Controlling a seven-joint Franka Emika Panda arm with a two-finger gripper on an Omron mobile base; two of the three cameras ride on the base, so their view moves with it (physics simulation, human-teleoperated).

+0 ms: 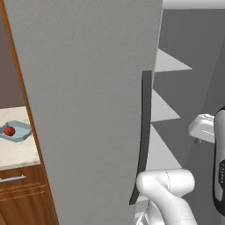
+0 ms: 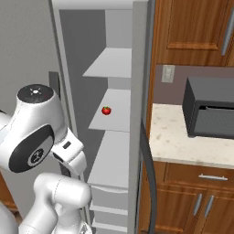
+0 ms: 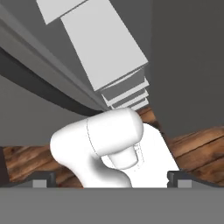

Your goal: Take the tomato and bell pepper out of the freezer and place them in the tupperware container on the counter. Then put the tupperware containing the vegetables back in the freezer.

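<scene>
As the left base view ran from its left edge, the counter [image 1: 15,154] sat far left with the tupperware container [image 1: 16,131] on it, a small red item [image 1: 9,130] already lying inside the tray; too small to tell if it was the tomato or the bell pepper. Next came the freezer [image 1: 88,110] door, swung open, big flat grey panel, dark vertical handle [image 1: 144,132] along its right edge. Right of that, pale inner shelves [image 1: 165,110], then the white arm at lower right.

In the right base view, arm joints at left, then the open freezer interior; on the middle shelf [image 2: 114,114] sat a small red vegetable [image 2: 106,110] with a green bit on top, likely the tomato, alone and well apart from the arm. Further right, second counter stretch [image 2: 183,141] with a dark microwave [image 2: 210,107] on it.

Hand view: gripper [image 3: 111,179] pointed down at wooden floor [image 3: 197,148], finger tips [image 3: 41,179] spread wide apart, nothing between them.
</scene>
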